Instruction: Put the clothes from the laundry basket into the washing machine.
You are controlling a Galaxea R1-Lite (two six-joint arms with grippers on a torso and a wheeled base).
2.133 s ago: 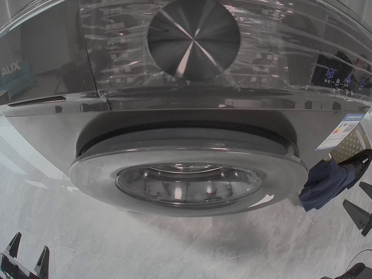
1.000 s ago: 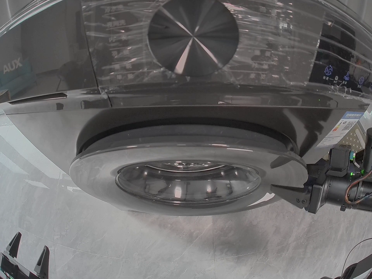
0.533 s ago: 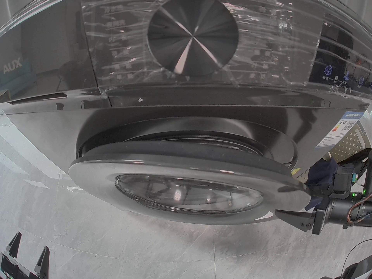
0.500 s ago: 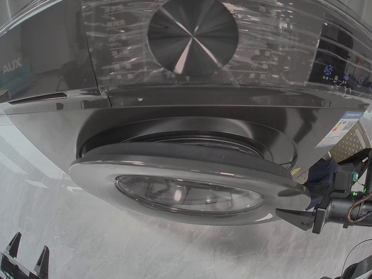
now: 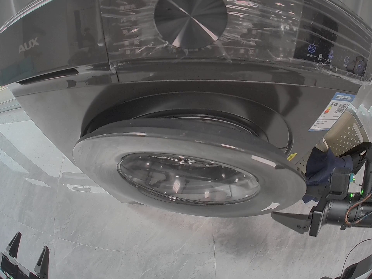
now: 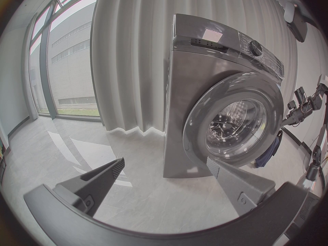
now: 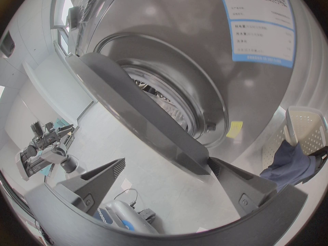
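The grey washing machine (image 5: 54, 109) has its round glass door (image 5: 97, 155) swung partly out from the drum opening (image 7: 171, 99). My right gripper (image 5: 287, 218) is open at the door's free edge (image 7: 191, 154). That edge lies between the fingers, close against one finger (image 7: 235, 178). A dark blue garment (image 5: 321, 165) hangs over the rim of the cream laundry basket (image 5: 348, 136) to the machine's right. It also appears beside the basket (image 7: 307, 127) as the blue garment (image 7: 290, 166). Low at the left, my left gripper (image 5: 29, 248) is open and holds nothing.
Pale tiled floor (image 5: 155, 245) spreads in front of the machine. White curtains (image 6: 130, 69) and a big window (image 6: 68, 62) stand to the machine's left. A white and blue part of my own body with a cable (image 7: 126, 219) shows below my right arm.
My right gripper came in to the door's right edge, and the door swung out from shut to partly open. The head view has shifted a little. The left gripper stayed put.
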